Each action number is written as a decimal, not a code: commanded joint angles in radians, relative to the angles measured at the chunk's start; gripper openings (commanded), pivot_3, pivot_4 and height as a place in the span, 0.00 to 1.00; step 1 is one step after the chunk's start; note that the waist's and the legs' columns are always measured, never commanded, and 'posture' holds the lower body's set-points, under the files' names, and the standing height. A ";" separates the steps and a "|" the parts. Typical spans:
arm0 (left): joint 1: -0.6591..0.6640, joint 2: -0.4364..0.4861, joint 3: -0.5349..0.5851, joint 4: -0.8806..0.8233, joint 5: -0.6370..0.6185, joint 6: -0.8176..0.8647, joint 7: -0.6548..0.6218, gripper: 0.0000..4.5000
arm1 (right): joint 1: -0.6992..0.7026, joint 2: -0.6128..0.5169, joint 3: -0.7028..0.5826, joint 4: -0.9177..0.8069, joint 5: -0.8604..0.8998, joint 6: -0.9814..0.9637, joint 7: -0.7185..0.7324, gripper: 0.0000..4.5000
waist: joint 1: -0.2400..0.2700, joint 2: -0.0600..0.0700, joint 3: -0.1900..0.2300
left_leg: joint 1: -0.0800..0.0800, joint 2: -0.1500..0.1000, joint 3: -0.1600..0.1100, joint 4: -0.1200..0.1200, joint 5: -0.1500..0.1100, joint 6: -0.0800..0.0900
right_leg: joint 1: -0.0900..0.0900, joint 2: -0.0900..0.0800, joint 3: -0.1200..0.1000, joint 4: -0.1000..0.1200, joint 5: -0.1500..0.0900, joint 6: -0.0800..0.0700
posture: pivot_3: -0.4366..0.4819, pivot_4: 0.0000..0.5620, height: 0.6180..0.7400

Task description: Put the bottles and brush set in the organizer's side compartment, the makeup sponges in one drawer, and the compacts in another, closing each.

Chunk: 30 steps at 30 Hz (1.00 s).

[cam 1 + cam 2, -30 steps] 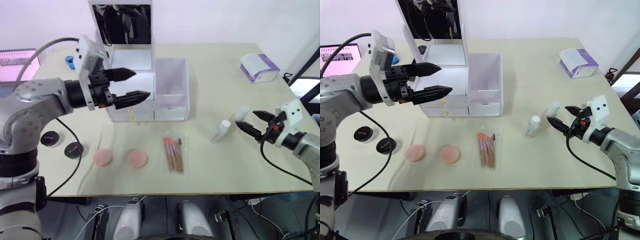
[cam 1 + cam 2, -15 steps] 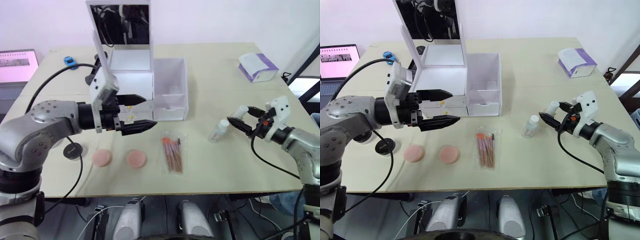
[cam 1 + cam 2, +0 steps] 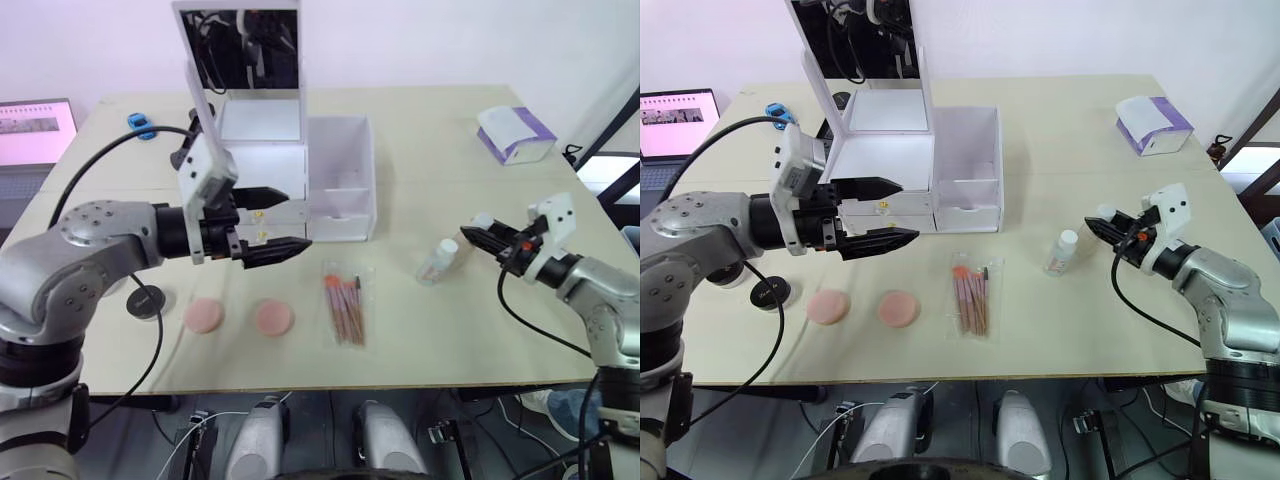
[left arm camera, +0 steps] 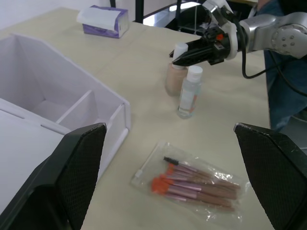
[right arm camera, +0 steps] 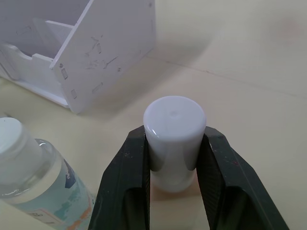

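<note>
Black fingers of your right gripper have just closed on the capped bottle beside the clear bottle, ready for lifting to the organizer; your left gripper hovers open.

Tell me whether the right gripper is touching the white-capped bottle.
Touching. The right wrist view shows the right gripper with both fingers pressed against the white-capped bottle, no gap.

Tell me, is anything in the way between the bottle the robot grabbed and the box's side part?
Nothing visible blocks it. The right gripper is shut on the white-capped bottle. The clear bottle stands close beside it, toward the organizer's open side compartment, so lift over that one.
</note>
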 commanded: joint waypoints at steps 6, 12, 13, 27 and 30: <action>0.090 0.016 0.083 -0.002 0.042 -0.076 0.009 1.00 | -0.335 -0.060 0.079 -0.215 0.119 0.185 0.039 0.18 | -0.028 0.007 0.004 | 0.000 0.000 0.002 -0.001 0.000 0.000 | -0.002 0.000 0.002 0.002 0.000 0.000 | 0.48 0.27 1.00; 0.197 0.012 0.138 -0.028 0.066 -0.118 0.036 1.00 | -0.624 0.026 0.266 -0.184 0.055 0.307 -0.027 0.18 | -0.026 0.007 0.004 | -0.001 0.001 -0.001 -0.002 0.000 0.000 | -0.002 0.001 0.000 0.001 0.000 -0.001 | 0.48 0.27 1.00; 0.213 0.010 0.148 -0.036 0.064 -0.121 0.044 1.00 | -0.654 0.045 0.304 -0.181 0.021 0.318 -0.054 0.18 | -0.025 0.006 0.004 | -0.001 0.001 -0.001 -0.002 0.000 0.000 | -0.002 0.001 0.000 0.001 0.000 -0.001 | 0.48 0.27 1.00; 0.326 0.013 0.237 -0.112 0.047 -0.125 0.106 1.00 | -0.739 0.333 0.301 -0.118 -0.003 0.650 -0.340 0.18 | -0.001 0.006 0.003 | -0.002 0.001 -0.001 -0.002 0.000 0.000 | -0.005 0.000 0.000 0.001 0.001 -0.002 | 0.48 0.27 1.00; 0.322 0.015 0.234 -0.110 0.048 -0.127 0.108 1.00 | -0.707 0.371 0.289 -0.111 -0.036 0.648 -0.402 0.18 | -0.004 0.006 0.003 | -0.002 0.000 0.000 -0.002 0.000 0.000 | -0.005 0.000 0.000 0.002 0.001 -0.002 | 0.48 0.27 1.00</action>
